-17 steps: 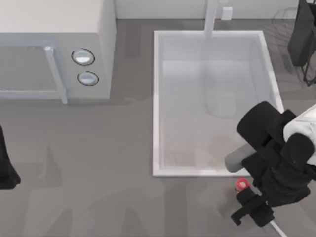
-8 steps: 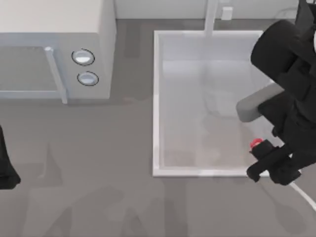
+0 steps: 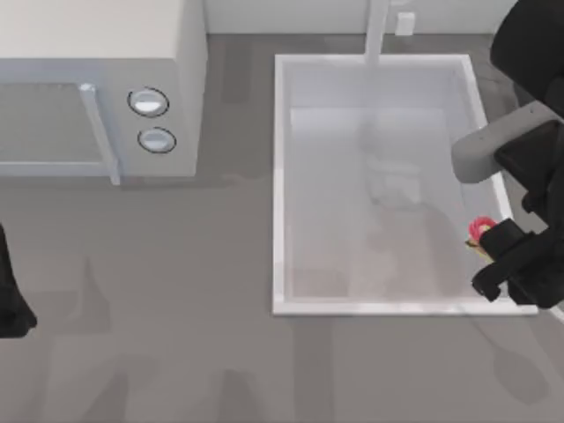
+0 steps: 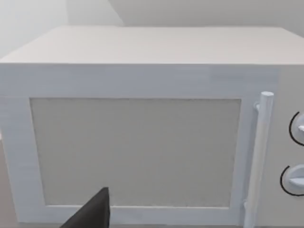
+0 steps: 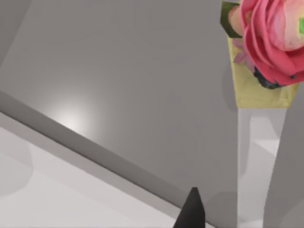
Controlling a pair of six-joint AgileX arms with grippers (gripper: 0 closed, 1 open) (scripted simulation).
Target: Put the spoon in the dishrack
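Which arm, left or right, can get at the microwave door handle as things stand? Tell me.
Probably the left arm. Its left gripper sits parked at the table's left edge, facing the microwave, with bare table before the door handle. The right gripper is busy carrying the spoon over the sink.

grey counter (image 3: pixel 176 308) | white microwave (image 3: pixel 97 88) left | white sink (image 3: pixel 280 176) right

Sink (image 3: pixel 280 176) smooth glossy white; table (image 3: pixel 159 300) matt grey; microwave (image 4: pixel 142 71) matt white.

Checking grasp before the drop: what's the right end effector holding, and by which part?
The right end effector holds the spoon by its handle, just below the pink flower, at the sink's right rim.
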